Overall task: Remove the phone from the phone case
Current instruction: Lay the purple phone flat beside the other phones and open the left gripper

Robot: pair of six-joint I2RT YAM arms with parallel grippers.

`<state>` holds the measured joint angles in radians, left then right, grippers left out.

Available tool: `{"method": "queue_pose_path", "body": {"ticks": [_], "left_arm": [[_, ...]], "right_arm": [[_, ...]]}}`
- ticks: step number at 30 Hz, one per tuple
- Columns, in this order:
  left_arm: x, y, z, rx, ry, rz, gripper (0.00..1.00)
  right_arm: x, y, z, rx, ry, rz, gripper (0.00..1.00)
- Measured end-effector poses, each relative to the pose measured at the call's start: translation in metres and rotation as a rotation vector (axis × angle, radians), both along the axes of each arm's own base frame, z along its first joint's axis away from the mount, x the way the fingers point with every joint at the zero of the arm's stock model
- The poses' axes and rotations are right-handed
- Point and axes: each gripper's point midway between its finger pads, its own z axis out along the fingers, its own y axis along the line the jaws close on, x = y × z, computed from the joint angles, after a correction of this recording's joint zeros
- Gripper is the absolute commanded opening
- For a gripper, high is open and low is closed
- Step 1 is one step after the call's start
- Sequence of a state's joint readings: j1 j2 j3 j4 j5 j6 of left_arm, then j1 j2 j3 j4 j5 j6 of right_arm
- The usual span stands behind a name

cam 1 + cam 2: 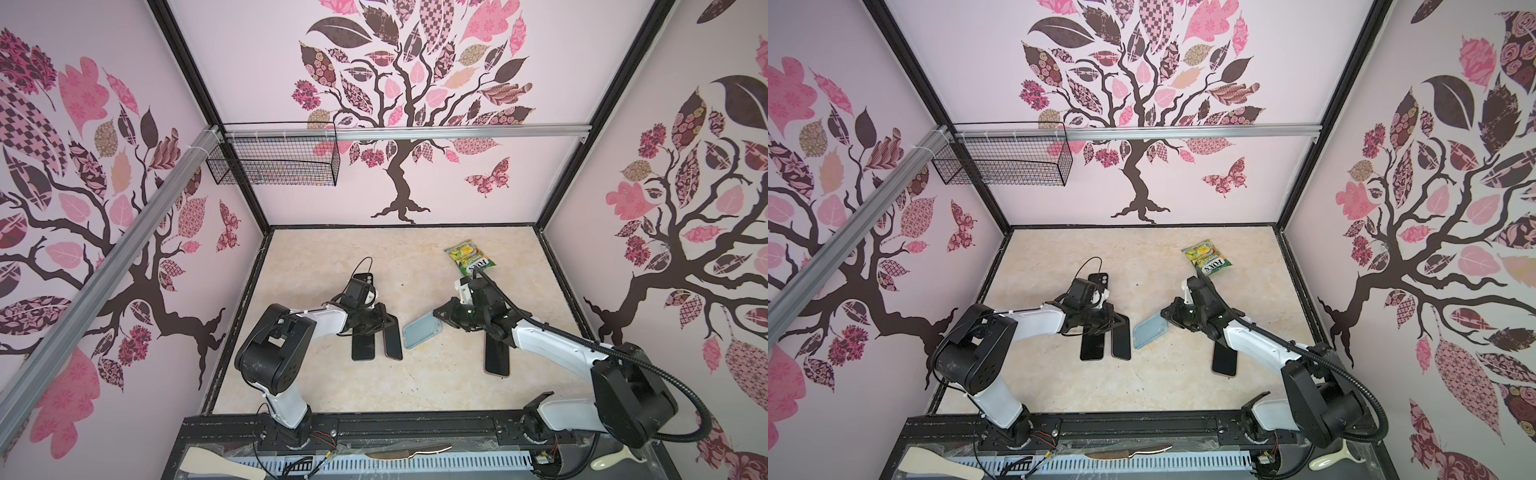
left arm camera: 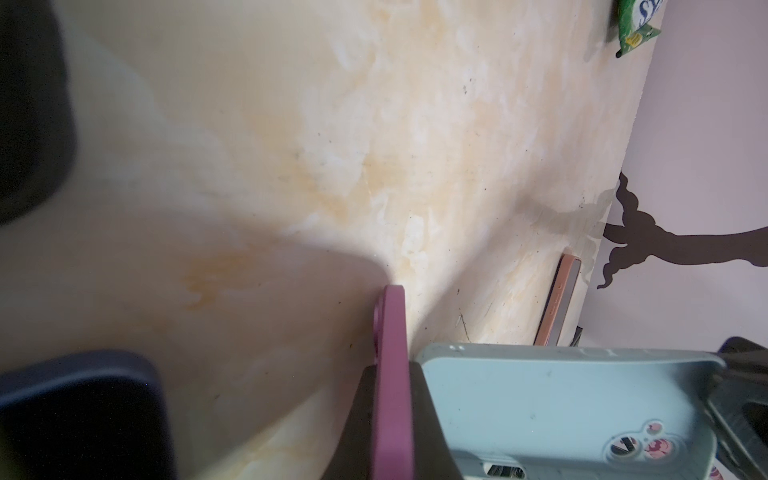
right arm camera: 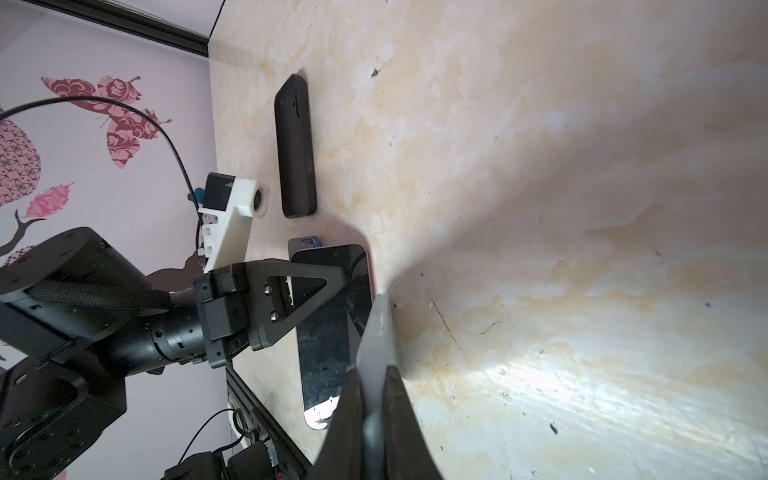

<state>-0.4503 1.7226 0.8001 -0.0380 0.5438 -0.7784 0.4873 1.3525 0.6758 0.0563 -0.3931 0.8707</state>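
Left gripper (image 1: pixel 385 323): closed on the far end of the phone (image 1: pixel 394 343), one jaw on the screen side and one on the back.
Phone: near the middle of the desk (image 1: pixel 415 386), screen up, with a purple edge. It is already out of the case. I cannot tell whether its near end rests on the desk.
Right gripper (image 1: pixel 441 316): closed on the rim of the phone case (image 1: pixel 422 332), at its far end.
Phone case: light blue and empty, tilted with the hollow inside turned up. It is just beside the phone on the side of the right edge, and it does not touch the phone.
Step in hand: the pulling apart seems finished to me. Each arm holds its own piece.
Next move: I think both pieces must be put down on bare desk. A black phone (image 1: pixel 362 347) lies flat just beside the held phone, toward the left edge, so the lowering needs care. The jaws should release only when each piece rests.
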Motion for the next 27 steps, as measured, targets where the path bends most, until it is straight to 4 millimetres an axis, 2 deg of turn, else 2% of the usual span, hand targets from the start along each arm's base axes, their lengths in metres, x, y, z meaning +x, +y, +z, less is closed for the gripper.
{"method": "queue_pose_path", "body": {"ticks": [7, 17, 27], "left_arm": [[0.0039, -0.0013, 0.0001, -0.003, -0.004, 0.004, 0.01], [0.0072, -0.0009, -0.0018, -0.005, 0.001, 0.013, 0.25], [0.0066, -0.0006, -0.0024, -0.004, 0.008, 0.017, 0.38]], "right_arm": [[0.002, 0.0012, -0.004, -0.001, 0.005, 0.0, 0.0], [0.006, -0.0021, -0.0095, -0.011, 0.01, -0.011, 0.0], [0.0071, -0.0045, -0.0112, -0.034, -0.006, -0.008, 0.0]]}}
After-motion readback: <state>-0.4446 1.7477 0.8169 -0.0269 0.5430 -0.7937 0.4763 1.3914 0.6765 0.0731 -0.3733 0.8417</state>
